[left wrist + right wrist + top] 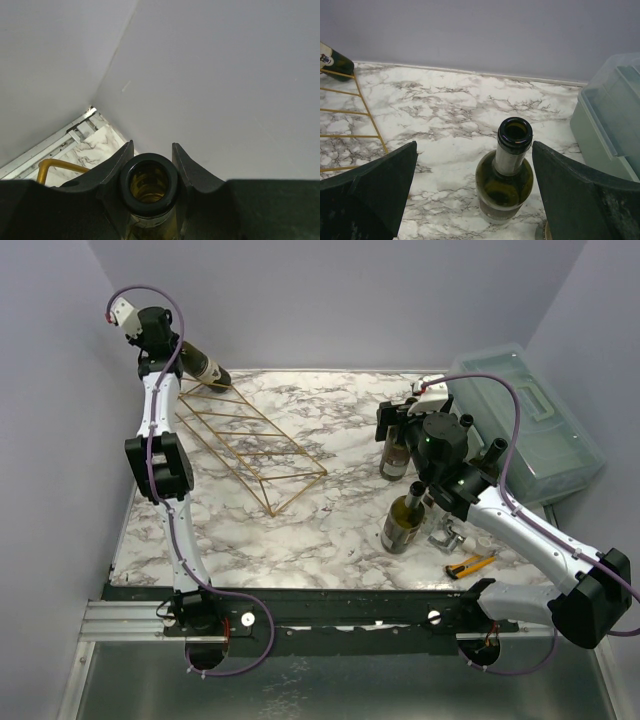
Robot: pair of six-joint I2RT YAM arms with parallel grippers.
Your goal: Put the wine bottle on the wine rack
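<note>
First, the top view. The left tool [173, 344] is closed on the neck of the wine bottle [203, 364]. The bottle is held tilted at the far left corner, base lowest, at the far end of the wine rack [250, 445]. Contact between base and rack cannot be confirmed. The right tool [397, 417] sits above an upright green bottle [395, 458]. A second upright bottle [403, 524] stands nearer. A translucent box [535, 425] lies on the right side of the tabletop [330, 530].

Left wrist view: both fingers [112, 172] press against the wine bottle [149, 186] just below its open mouth. A gold rung [52, 167] shows at lower left.

Right wrist view: the right tool [474, 150] is wide open. Its fingers [375, 192] stand well apart from the green bottle [510, 170] between them. The wine rack [362, 107] lies at left, with the wine bottle [332, 61] at its far edge.
</note>
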